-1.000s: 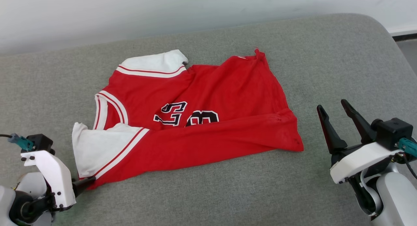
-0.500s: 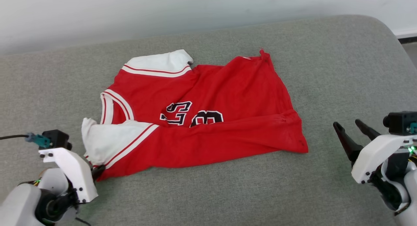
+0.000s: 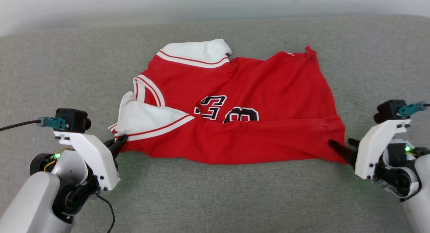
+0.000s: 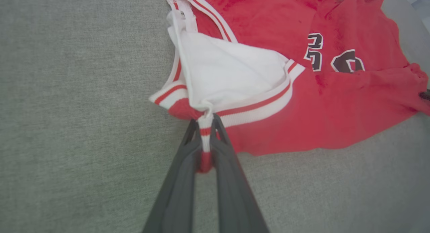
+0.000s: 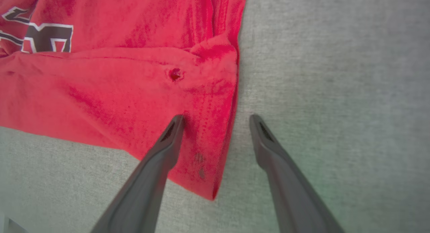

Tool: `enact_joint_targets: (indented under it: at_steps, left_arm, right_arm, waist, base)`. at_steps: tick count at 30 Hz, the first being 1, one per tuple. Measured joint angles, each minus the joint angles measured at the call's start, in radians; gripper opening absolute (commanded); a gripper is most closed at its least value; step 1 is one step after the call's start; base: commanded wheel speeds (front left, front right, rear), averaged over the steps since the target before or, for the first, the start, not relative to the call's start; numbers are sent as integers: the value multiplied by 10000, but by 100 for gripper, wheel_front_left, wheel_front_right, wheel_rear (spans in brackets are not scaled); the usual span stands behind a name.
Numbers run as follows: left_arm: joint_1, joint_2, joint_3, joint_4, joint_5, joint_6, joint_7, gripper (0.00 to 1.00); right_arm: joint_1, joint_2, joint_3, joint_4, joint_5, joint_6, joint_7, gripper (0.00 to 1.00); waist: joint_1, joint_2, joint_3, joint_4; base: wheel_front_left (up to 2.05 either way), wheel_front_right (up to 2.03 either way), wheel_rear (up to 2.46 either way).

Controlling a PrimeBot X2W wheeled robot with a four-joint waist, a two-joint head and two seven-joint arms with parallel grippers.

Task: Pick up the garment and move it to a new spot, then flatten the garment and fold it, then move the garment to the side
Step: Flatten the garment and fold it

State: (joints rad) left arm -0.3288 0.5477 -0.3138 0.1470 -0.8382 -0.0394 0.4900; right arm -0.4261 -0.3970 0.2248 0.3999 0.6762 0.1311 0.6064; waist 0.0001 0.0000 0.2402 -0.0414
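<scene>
Red garment (image 3: 235, 125) lies part-folded, number up, on the grey cushion (image 3: 215, 199) in the head view. The left gripper (image 3: 119, 144) meets its near left sleeve, the right gripper (image 3: 339, 147) its near right corner. Left wrist view: both fingers pinch the sleeve's striped trim tight. Right wrist view: the fingers stand wide apart, one over the red hem, one over bare cushion, gripping nothing.

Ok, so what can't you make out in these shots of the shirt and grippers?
- Head view: the lower half of the number is covered by the folded-over near edge of the garment; the left gripper is mostly behind its white mount.
- Right wrist view: the right gripper straddles the garment's corner, fingers apart; whether they touch cloth is unclear.
- Left wrist view: the garment's far side runs off the top edge.
</scene>
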Motion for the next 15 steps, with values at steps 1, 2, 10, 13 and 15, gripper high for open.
enact_joint_targets:
  at_steps: [1,2,10,13,15]
  left_arm:
    - [-35,-21,-15,-65,10,4,-15,0]
    - [-63,-65,-15,-134,48,42,-102,0]
    - [-82,-199,19,-286,150,144,-458,0]
    - [-76,-263,25,-263,140,146,-562,0]
    - [-53,-270,35,-215,128,144,-623,0]
  right_arm:
    - [-69,98,31,142,167,-2,130,100]
    - [-126,217,65,291,320,0,245,100]
    - [-667,209,357,1060,869,-8,905,0]
    - [-771,196,571,1076,963,-15,861,0]
    - [-824,155,746,1072,928,-2,702,0]
  waist:
    - [0,0,64,80]
    - [0,0,128,160]
    - [-1,0,409,525]
    - [0,0,408,510]
    - [0,0,367,491]
  base:
    - [0,0,0]
    - [0,0,0]
    - [0,0,0]
    - [0,0,0]
    - [0,0,0]
